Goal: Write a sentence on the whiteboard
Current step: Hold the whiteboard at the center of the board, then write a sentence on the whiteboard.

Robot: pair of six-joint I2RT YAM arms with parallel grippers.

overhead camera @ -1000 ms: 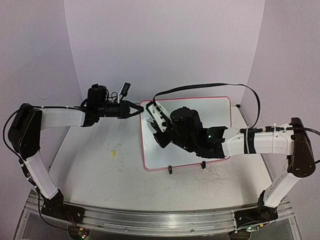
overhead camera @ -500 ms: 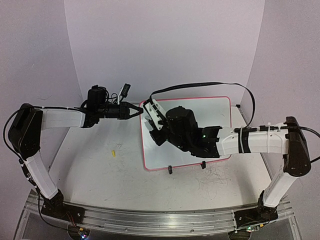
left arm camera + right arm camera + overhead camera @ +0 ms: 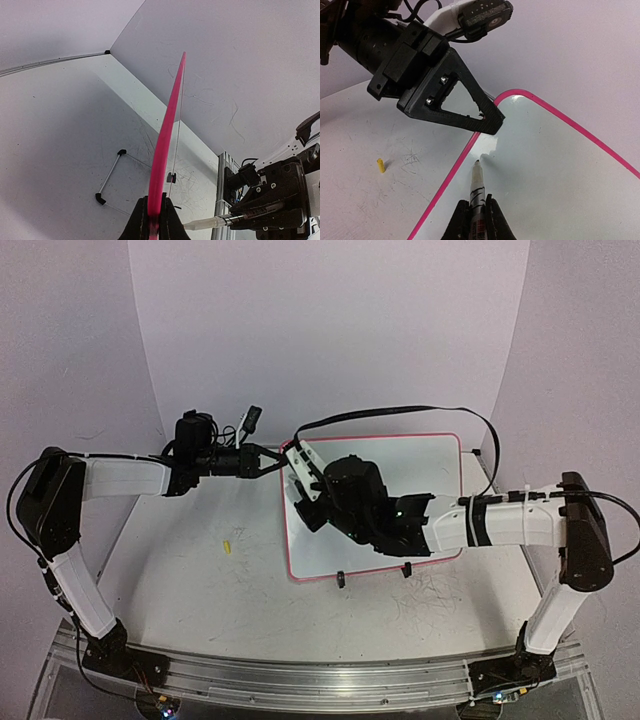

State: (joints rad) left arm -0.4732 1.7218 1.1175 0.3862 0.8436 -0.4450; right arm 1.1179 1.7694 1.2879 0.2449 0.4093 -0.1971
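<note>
The whiteboard lies on the table, white with a pink border. My left gripper is shut on its far left corner; in the left wrist view the jaws clamp the pink edge. My right gripper is over the board's left part, shut on a marker. The marker's tip points at the board just inside the pink border, close below the left gripper. I cannot tell whether it touches. The marker also shows in the left wrist view. The sentence is not in view.
A small yellow cap lies on the table left of the board, also in the right wrist view. Two black clip feet sit on the board's near edge. The right arm's cable arcs over the board's far side. Purple walls enclose the table.
My right gripper has moved left and farther away with the marker, toward the board's far left corner. The left arm and the board have not moved.
</note>
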